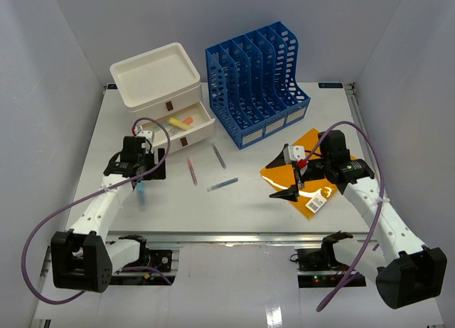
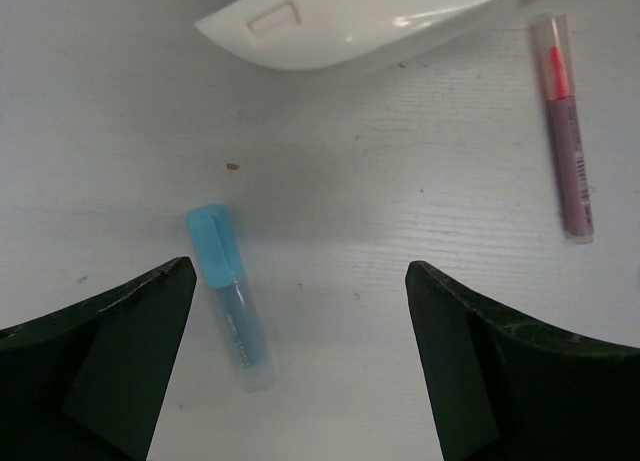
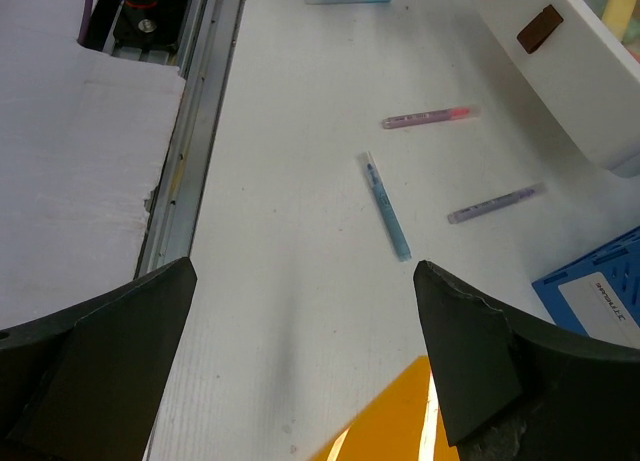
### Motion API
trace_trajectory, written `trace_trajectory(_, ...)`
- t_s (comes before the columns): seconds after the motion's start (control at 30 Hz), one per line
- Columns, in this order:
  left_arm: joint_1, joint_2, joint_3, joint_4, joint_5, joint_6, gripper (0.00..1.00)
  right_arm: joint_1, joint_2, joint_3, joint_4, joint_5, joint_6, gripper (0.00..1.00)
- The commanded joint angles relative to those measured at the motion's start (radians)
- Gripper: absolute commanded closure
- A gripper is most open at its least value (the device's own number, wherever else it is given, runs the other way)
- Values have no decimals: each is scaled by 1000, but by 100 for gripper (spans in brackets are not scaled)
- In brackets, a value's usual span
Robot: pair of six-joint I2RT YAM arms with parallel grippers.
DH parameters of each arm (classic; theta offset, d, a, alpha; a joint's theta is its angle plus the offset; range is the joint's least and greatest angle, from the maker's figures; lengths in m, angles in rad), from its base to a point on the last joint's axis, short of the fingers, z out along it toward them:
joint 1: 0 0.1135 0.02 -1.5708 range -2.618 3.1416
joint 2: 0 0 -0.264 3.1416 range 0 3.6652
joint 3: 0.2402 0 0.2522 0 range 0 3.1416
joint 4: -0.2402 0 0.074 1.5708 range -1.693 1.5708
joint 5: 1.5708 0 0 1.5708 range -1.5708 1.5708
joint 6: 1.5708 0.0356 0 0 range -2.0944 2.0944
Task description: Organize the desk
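Observation:
The white desk (image 1: 242, 214) holds scattered pens. My left gripper (image 1: 144, 177) (image 2: 300, 271) is open low over the desk. A light blue highlighter (image 1: 140, 194) (image 2: 230, 296) lies flat just inside its left finger, not gripped. My right gripper (image 1: 284, 178) (image 3: 305, 271) hangs open and empty over the left edge of an orange folder (image 1: 307, 173) (image 3: 400, 431). Between the arms lie a pink-and-purple pen (image 1: 192, 170) (image 2: 567, 131), a grey-purple pen (image 1: 218, 156) (image 3: 495, 203) and a blue pen (image 1: 222, 184) (image 3: 387, 206).
A white drawer box (image 1: 158, 77) stands at the back left, its lower drawer (image 1: 186, 124) pulled out with yellow and orange items inside. A blue file organizer (image 1: 259, 82) stands at the back centre. A metal rail (image 3: 200, 111) runs along the near edge.

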Motion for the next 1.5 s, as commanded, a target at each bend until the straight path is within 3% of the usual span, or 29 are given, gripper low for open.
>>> trace_trajectory(0.0,37,-12,27,55,6,-1,3,-8,-8,-12,16,-35,-16,4)
trace_trajectory(0.2,89,4,185,-60,8,39,2,-10,0,-9,15,-46,-14,3)
trace_trajectory(0.3,97,20,181,-77,29,63,2,-11,4,-6,15,-29,-14,3)
trace_trajectory(0.57,102,68,201,-189,94,445,2,-29,9,-15,17,-28,-16,3)
trace_trajectory(1.07,219,1,-24,-157,277,550,2,-44,21,-14,10,-29,-13,3)
trace_trajectory(1.47,252,79,-157,-16,351,550,5,-49,20,-10,8,-29,-8,2)
